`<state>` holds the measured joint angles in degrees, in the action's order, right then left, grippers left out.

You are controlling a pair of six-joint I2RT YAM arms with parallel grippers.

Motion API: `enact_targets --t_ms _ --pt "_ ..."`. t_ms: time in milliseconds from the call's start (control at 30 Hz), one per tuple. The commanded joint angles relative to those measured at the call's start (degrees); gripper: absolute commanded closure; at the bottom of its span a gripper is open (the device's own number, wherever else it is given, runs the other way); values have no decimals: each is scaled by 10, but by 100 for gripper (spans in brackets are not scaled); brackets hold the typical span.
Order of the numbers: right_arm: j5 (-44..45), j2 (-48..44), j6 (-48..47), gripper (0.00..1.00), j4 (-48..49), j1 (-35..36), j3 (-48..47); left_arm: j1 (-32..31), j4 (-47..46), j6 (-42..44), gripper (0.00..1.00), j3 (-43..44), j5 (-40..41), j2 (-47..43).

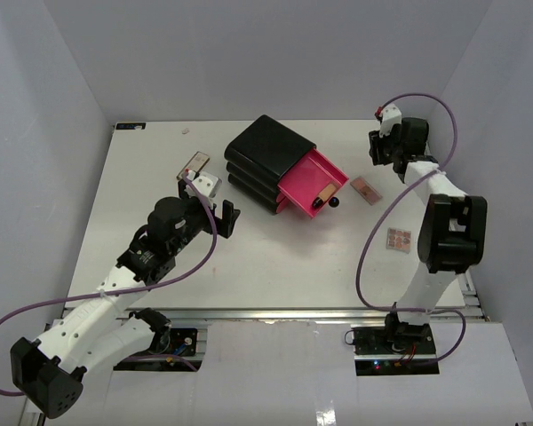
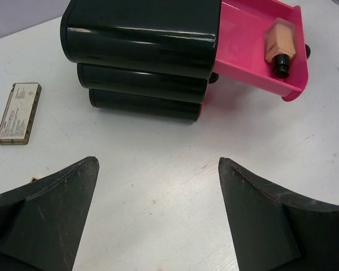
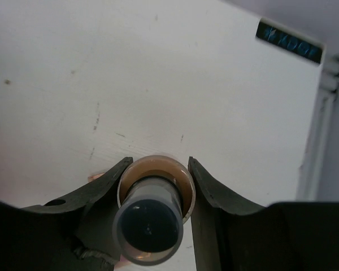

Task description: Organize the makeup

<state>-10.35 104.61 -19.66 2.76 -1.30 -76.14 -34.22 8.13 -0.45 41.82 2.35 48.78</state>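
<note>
Makeup items are lying at several places on the white table (image 1: pixel 142 222).

Top external view: the black box (image 1: pixel 262 155) is sitting at the far centre with its pink drawer (image 1: pixel 313 173) standing pulled out toward the right. A foundation bottle (image 1: pixel 322 195) is lying inside that drawer. A slim tan case (image 1: pixel 195 164) is lying left of the box, near the left gripper (image 1: pixel 209 202). Two pink palettes are resting right of the drawer, one (image 1: pixel 364 188) just beside it and one (image 1: pixel 399 239) nearer the arm bases. The right gripper (image 1: pixel 379 151) is hovering at the far right corner; what it is holding is not showing here.

Left wrist view: the left gripper (image 2: pixel 158 162) is holding its fingers (image 2: pixel 56 197) spread wide, with nothing between them. Ahead, the box (image 2: pixel 141 34) and drawer (image 2: pixel 254 56) are showing, with the bottle (image 2: pixel 282 45) lying inside, cap toward the drawer's near side. The case (image 2: pixel 18 113) is lying flat at the left.

Right wrist view: the right gripper (image 3: pixel 158 162) is pinching a second foundation bottle (image 3: pixel 150 223), both fingers (image 3: pixel 214 192) pressing its beige body, dark cap facing the camera, above bare table.
</note>
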Motion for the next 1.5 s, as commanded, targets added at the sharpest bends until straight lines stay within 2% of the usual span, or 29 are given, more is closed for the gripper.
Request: enact_targets --t_ms 0,233,433,500,833,1033,1200,1467 --pt "-39 -128 -120 89 -20 36 32 4 -7 2 2 2 -19 -23" --pt "20 -226 -244 88 -149 166 17 4 -5 1 2 2 -23 -31" --pt "174 -227 -380 86 -199 299 11 4 -5 2 2 2 -23 -34" --pt "204 -215 -407 85 -202 320 12 4 -5 2 2 2 -23 -34" --pt "306 -153 -510 81 -166 374 34 4 -4 2 2 3 -43 -38" --pt "338 -126 -535 78 -136 386 46 3 -4 2 2 3 -43 -40" --pt "352 -107 -551 69 -123 391 46 4 -5 2 2 4 -47 -41" --pt "367 -102 -568 47 -109 396 58 4 -5 2 2 4 -47 -43"
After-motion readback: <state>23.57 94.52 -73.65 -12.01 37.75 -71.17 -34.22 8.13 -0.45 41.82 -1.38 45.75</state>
